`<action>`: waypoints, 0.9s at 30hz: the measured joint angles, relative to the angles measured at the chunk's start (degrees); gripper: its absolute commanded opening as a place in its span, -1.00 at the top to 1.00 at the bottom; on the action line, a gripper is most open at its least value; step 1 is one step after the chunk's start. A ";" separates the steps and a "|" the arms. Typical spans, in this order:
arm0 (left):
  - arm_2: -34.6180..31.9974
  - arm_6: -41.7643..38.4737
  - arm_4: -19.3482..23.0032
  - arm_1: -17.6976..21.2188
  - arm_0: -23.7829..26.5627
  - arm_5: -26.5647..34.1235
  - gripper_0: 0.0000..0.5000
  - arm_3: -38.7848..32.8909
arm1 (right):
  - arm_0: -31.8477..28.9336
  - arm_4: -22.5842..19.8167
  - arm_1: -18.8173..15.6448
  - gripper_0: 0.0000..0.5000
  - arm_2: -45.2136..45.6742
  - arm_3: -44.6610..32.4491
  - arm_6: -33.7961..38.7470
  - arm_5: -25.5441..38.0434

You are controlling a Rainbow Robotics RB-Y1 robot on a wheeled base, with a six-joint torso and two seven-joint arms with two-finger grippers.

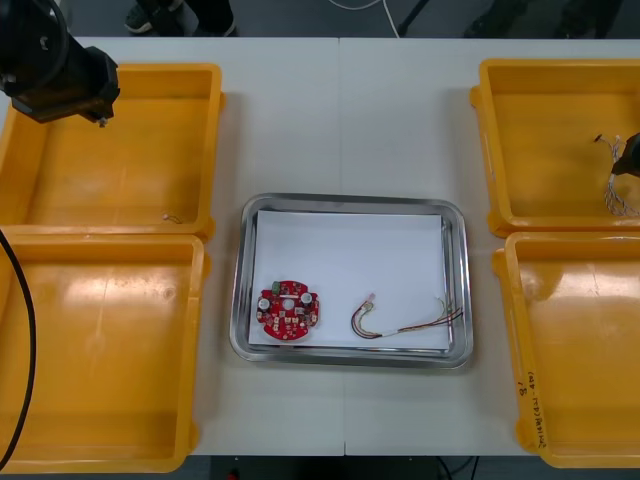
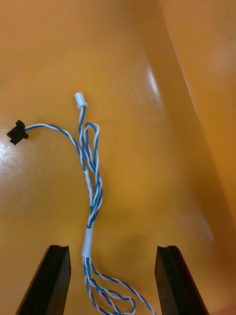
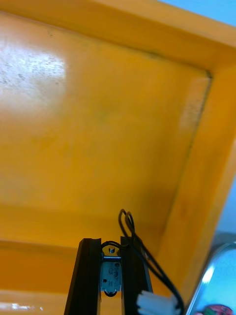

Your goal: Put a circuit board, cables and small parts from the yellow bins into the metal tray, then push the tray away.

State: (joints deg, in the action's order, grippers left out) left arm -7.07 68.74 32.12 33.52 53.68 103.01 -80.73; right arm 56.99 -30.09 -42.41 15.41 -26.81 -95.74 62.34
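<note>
The blue and white cable (image 2: 92, 192) is a twisted pair lying on the floor of the far right yellow bin (image 1: 555, 150). Its long axis runs from between the right gripper's (image 2: 112, 248) fingers directly away from it. At the far end it splits: one branch ends in a white plug (image 2: 80, 101), the other bends aside to a black plug (image 2: 17, 132). The right gripper is wide open, one finger either side of the cable, touching neither strand. The front view places this gripper at the bin's outer side; the plugs are legible in the right wrist view. The left gripper (image 3: 110, 241) is narrow, clamped on a small grey block (image 3: 110, 275) of the black cable (image 3: 129, 224), over the far left yellow bin (image 3: 98, 123). That cable loops beyond the fingertips and trails back to a white connector (image 3: 156, 300). The metal tray (image 1: 460, 290), white inside, sits on the surface (image 1: 340, 120) between the bins. It holds a round red circuit board (image 1: 288, 310) and a red and yellow cable (image 1: 400, 322) lying crosswise.
</note>
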 measured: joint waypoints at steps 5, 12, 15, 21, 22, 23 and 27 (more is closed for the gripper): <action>1.35 -14.67 4.22 0.01 0.00 5.15 1.00 -6.88 | 0.08 0.81 1.03 -1.00 -0.07 0.02 1.74 -1.13; 7.33 -25.08 8.29 0.00 0.00 6.45 1.00 -12.77 | 0.11 1.95 2.00 -1.00 -1.34 0.02 2.71 -2.20; 9.94 -25.06 8.63 -0.01 0.00 6.50 1.00 -14.83 | 0.11 2.59 2.05 -1.00 -1.87 0.03 2.71 -2.20; 16.99 -25.07 8.81 -0.02 0.00 6.53 1.00 -17.71 | 0.11 3.23 2.37 -1.00 -3.03 0.04 2.71 -2.95; 18.33 -25.07 8.81 -0.04 0.00 6.53 1.00 -17.98 | 0.11 3.25 2.42 -1.00 -3.24 0.04 2.71 -3.11; 19.66 -25.07 8.81 -0.08 0.00 6.53 1.00 -18.17 | 0.11 3.28 2.47 -1.00 -3.43 0.05 2.71 -3.21; 22.52 -25.07 8.81 -0.67 0.00 6.53 1.00 -18.27 | 0.09 3.32 2.56 -1.00 -3.75 0.05 2.71 -3.90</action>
State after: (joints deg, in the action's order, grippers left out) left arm 15.45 43.67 40.93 32.85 53.68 109.54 -99.00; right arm 57.08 -26.77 -39.85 11.66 -26.76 -93.03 58.44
